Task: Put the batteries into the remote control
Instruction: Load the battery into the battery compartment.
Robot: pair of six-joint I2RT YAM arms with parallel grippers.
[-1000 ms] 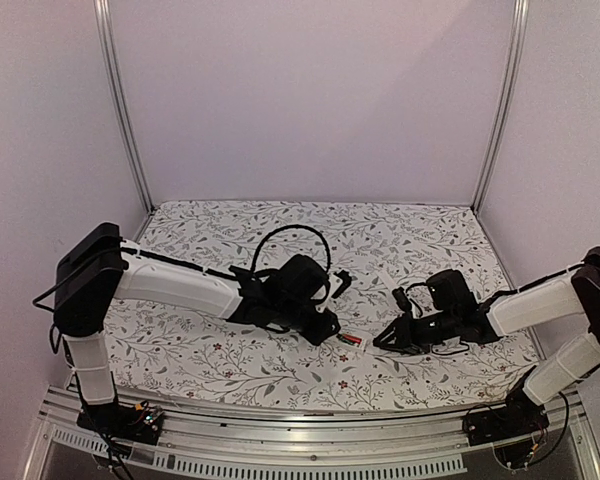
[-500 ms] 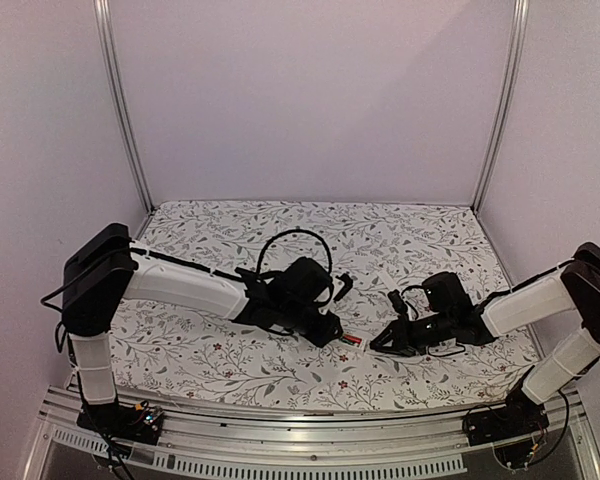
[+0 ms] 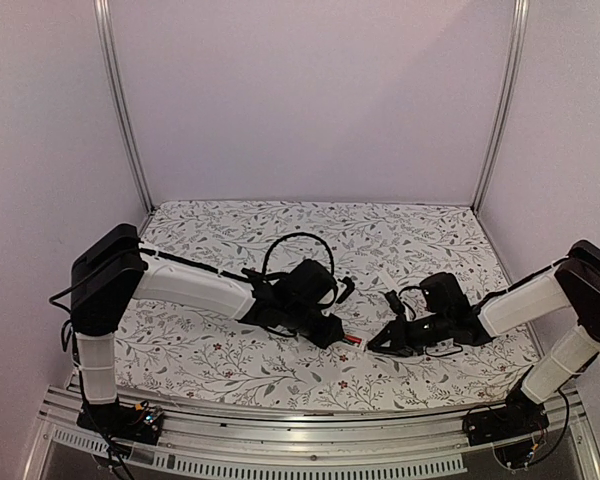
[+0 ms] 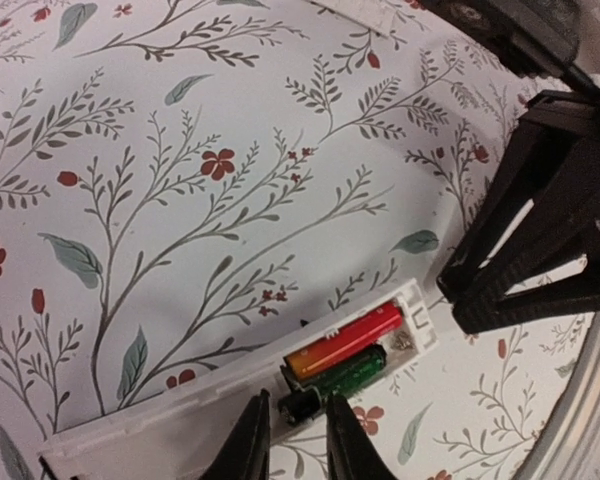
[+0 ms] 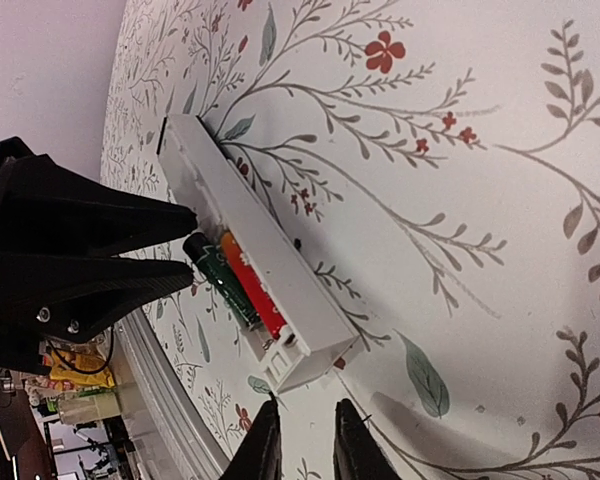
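Note:
The white remote control lies on the floral cloth with its battery bay open. A red-orange battery sits in the bay. Beside it a green battery lies tilted, its dark end sticking out. My left gripper is closing around that dark end. In the top view the left gripper is at the remote. My right gripper has its fingers close together with nothing between them, just off the remote's bay end.
The metal rail of the table's near edge runs close in front of the remote. A white strip shows at the top edge of the left wrist view. White walls close in the table at the back and sides.
Both arms have crept toward each other: the left gripper has moved slightly down at the remote, and the right gripper has moved slightly left toward its end.

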